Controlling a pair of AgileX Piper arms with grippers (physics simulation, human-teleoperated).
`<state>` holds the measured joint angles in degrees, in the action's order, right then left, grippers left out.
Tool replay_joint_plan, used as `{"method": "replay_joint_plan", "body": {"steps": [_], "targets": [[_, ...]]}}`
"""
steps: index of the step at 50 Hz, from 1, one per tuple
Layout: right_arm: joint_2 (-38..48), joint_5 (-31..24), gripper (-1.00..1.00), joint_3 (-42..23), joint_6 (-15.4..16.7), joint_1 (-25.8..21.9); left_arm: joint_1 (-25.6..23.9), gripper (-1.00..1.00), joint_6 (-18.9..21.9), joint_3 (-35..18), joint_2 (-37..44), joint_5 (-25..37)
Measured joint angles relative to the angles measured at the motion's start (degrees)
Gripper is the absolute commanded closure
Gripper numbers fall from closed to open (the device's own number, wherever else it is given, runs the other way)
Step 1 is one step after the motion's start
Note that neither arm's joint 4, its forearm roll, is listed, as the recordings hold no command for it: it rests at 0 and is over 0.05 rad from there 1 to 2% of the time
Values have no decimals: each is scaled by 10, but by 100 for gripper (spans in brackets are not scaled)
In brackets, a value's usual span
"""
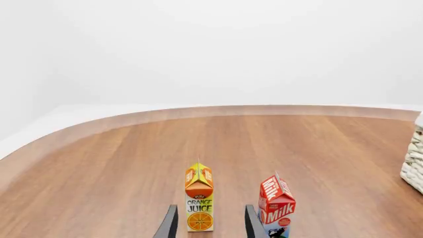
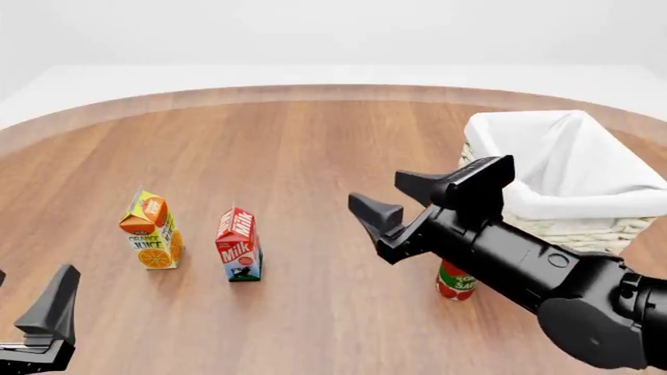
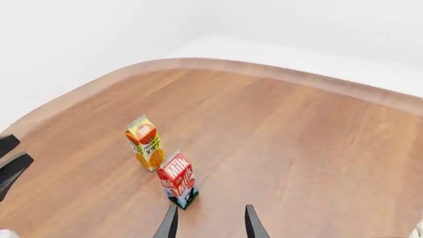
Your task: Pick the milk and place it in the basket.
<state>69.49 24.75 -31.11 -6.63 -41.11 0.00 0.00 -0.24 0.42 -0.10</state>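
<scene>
**Right arm lines up on the milk, jaws wide and empty**

The milk [image 2: 239, 244] stands upright on the wooden table [image 2: 312, 148], long axis vertical, gable ridge on top, and it sits to the left of the right gripper [image 2: 433, 199] and a little nearer the camera in the front view. That gripper hangs in the air with its two dark fingers spread well apart and nothing between them. Through the right wrist camera the milk [image 3: 178, 181] shows just off the line of the fingers, slightly to one side of the gap, so my read is the wrist needs a small sideways correction and a descent before it can straddle the carton.

Which arm is nearer? Hard call. The left gripper [image 2: 47, 320] sits low at the front edge of the front view, only partly in frame, open as well judging by the left wrist view, where its fingers frame the orange juice carton [image 1: 199, 201] and not the milk [image 1: 276, 208]. The right arm looks the better aimed.

The juice carton [image 2: 152, 231] stands just beside the milk, apart but close, so a wide finger could clip it on the way in. A red can [image 2: 455, 280] stands by the basket [image 2: 521, 207], partly hidden under the right arm. The basket lies to the right, well apart from the milk, its cloth-lined mouth open. The table is bare wood around the cartons, flat and uncluttered, plenty of room to swing across
</scene>
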Motion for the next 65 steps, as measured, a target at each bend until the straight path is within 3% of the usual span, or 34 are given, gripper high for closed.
{"method": "replay_joint_plan", "body": {"steps": [26, 50, 65], "targets": [[34, -152, -100, -138, -108, -18, 0, -100, 0, 0, 0, 0], [85, -238, -100, -242, -192, -24, 0, -100, 0, 0, 0, 0], [134, -272, -100, -304, -224, -18, 0, -100, 0, 0, 0, 0]]}}
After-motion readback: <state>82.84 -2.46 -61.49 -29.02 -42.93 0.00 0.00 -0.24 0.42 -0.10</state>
